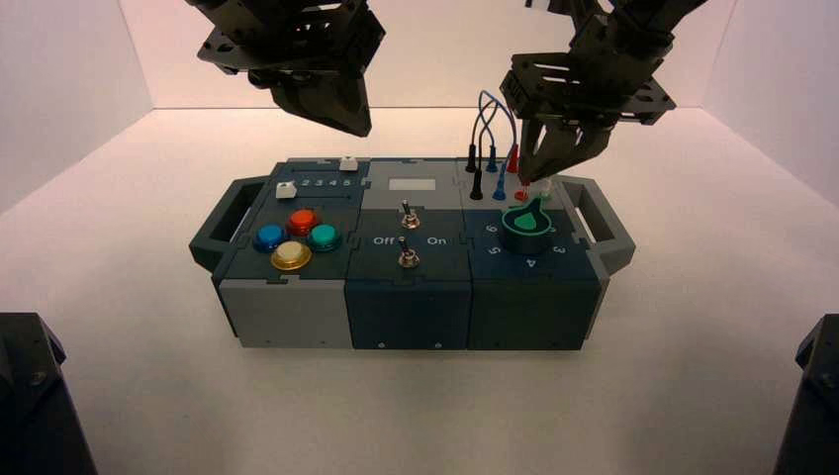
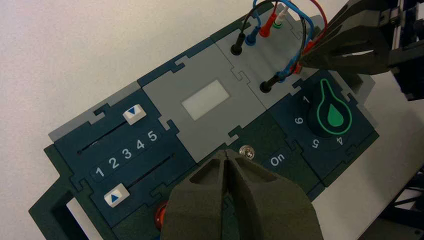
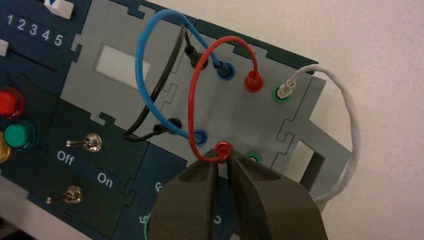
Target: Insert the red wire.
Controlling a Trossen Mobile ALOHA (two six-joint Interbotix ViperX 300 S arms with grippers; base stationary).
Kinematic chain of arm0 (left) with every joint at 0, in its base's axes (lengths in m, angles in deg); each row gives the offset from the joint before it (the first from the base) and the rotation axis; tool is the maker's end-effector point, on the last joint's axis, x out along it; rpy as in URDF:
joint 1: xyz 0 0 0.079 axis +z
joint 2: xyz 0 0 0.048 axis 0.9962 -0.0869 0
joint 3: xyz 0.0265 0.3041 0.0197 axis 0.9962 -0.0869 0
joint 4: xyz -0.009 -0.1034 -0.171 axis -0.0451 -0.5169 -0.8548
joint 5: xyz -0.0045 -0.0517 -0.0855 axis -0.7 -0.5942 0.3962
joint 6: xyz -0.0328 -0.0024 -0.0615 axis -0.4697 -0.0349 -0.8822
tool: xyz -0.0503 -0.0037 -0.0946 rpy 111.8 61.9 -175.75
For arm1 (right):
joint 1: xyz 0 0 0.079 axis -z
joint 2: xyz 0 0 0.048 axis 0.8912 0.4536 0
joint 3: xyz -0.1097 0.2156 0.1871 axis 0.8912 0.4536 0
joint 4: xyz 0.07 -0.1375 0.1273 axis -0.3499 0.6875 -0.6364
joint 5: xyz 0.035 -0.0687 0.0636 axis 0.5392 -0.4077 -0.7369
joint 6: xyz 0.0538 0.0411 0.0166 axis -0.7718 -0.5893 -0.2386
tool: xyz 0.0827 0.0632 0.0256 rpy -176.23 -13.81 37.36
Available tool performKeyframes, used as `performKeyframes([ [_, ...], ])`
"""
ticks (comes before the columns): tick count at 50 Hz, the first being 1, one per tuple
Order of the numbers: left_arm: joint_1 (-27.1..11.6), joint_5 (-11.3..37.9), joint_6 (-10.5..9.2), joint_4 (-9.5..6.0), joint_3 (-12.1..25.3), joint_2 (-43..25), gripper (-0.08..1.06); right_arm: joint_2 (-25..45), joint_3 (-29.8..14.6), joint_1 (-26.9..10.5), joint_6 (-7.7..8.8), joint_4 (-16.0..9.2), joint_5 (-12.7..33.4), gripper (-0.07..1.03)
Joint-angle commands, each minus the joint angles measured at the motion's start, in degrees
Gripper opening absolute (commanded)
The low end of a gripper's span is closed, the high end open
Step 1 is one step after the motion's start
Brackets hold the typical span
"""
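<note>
Fingertips of the right gripper (image 3: 223, 167) pinched the near plug of the red wire (image 3: 200, 85) at its socket on the box's (image 1: 297, 312) grey wire panel, just behind the green knob (image 1: 526, 220). The wire arched back to its other plug, seated in the rear row beside the blue wire (image 3: 145, 65). The left gripper (image 2: 227, 165) hung above the box's middle, over a toggle switch (image 2: 245, 152), fingers closed on nothing.
</note>
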State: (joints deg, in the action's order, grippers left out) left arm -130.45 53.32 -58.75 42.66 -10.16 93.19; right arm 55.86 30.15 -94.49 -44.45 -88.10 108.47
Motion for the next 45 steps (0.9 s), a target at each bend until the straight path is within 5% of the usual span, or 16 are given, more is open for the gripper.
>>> performKeyframes([
  [1, -0.1, -0.5, 0.09, 0.09, 1.1, 0.8, -0.03, -0.1, -0.6, -0.3, -0.09, 0.0, -0.8, -0.02],
  [45, -0.1, -0.5, 0.70, 0.09, 1.2, 0.8, -0.03, -1.8, -1.7, -0.3, -0.18, 0.1, -0.7, -0.02],
])
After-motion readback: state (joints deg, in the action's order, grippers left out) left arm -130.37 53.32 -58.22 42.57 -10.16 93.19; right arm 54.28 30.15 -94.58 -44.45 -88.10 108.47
